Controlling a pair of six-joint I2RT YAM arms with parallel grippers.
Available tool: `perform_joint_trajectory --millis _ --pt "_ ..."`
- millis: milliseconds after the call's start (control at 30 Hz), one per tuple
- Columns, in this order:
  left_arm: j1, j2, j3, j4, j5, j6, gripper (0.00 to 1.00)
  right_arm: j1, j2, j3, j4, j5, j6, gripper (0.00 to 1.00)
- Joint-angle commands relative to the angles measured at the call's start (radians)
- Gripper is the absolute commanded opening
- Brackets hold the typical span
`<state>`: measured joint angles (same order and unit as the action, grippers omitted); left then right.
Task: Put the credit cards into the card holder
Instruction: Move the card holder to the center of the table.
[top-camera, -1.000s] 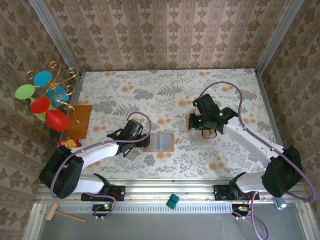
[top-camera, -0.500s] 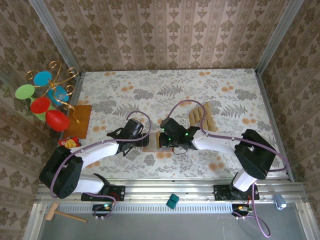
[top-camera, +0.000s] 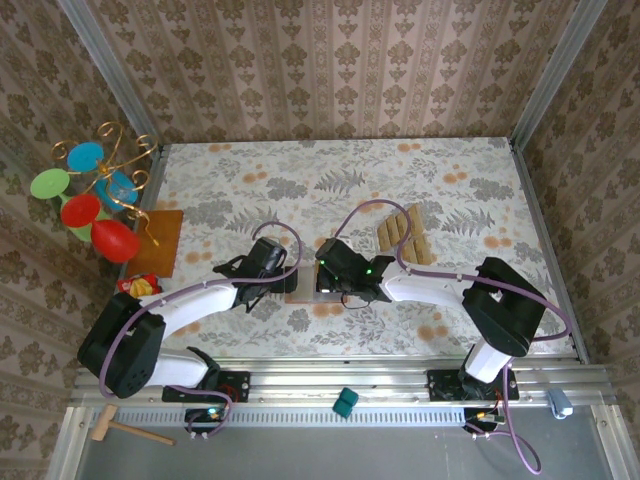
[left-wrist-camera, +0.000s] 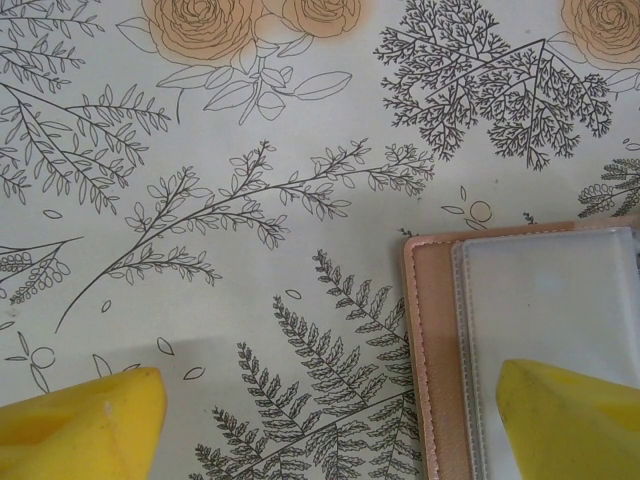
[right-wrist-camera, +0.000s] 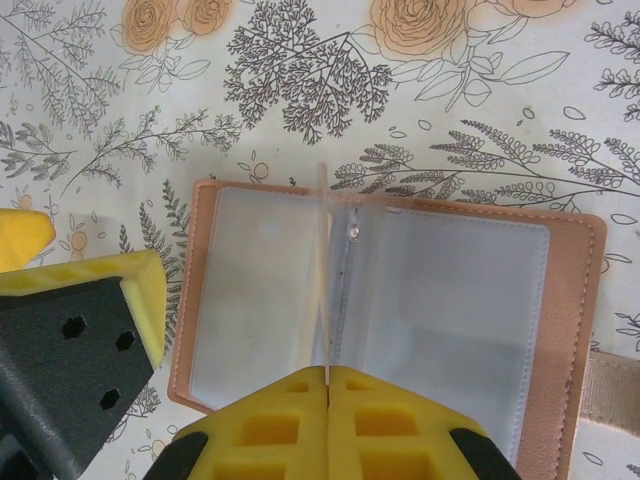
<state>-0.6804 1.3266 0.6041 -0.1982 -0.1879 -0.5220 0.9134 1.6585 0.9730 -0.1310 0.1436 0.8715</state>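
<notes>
The card holder (right-wrist-camera: 400, 300) lies open on the flowered cloth, its clear sleeves facing up and its tan rim showing. My right gripper (right-wrist-camera: 328, 372) is shut on one credit card (right-wrist-camera: 325, 270), held edge-on over the holder's middle fold. From above, the right gripper (top-camera: 332, 270) hangs over the holder (top-camera: 302, 290). The left gripper (left-wrist-camera: 330, 425) is open at the holder's (left-wrist-camera: 440, 330) left edge, with one fingertip (left-wrist-camera: 570, 420) over the clear sleeve and the other on the cloth. The remaining credit cards (top-camera: 405, 235) lie to the right of and behind the holder.
An orange-brown board (top-camera: 160, 245) with a gold wire stand (top-camera: 100, 190) of coloured discs stands at the left edge. A small red and yellow object (top-camera: 140, 287) lies near it. Patterned walls close three sides. A teal block (top-camera: 345, 402) sits on the front rail.
My right arm has swung left from the other cards to above the open holder, carrying one card. The left arm has stayed put.
</notes>
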Motion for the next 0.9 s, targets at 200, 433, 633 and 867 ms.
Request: perform_joint_trajectory --millis 200,433,633,867 --pt "-0.007 0.01 0.032 -0.02 -0.01 0.019 0.87 -0.002 0.027 -0.037 -0.042 0.018 0.015 0.0" --pt "-0.008 0.006 0.035 -0.026 -0.008 0.02 0.87 -0.036 -0.012 -0.101 -0.045 0.014 0.012 0.0" --pt "-0.011 0.006 0.043 -0.026 0.002 0.03 0.87 -0.072 -0.046 -0.135 -0.057 0.012 -0.011 0.0" --pt "-0.025 0.022 0.067 -0.027 0.005 0.037 0.87 -0.115 -0.081 -0.151 -0.051 -0.041 -0.05 0.0"
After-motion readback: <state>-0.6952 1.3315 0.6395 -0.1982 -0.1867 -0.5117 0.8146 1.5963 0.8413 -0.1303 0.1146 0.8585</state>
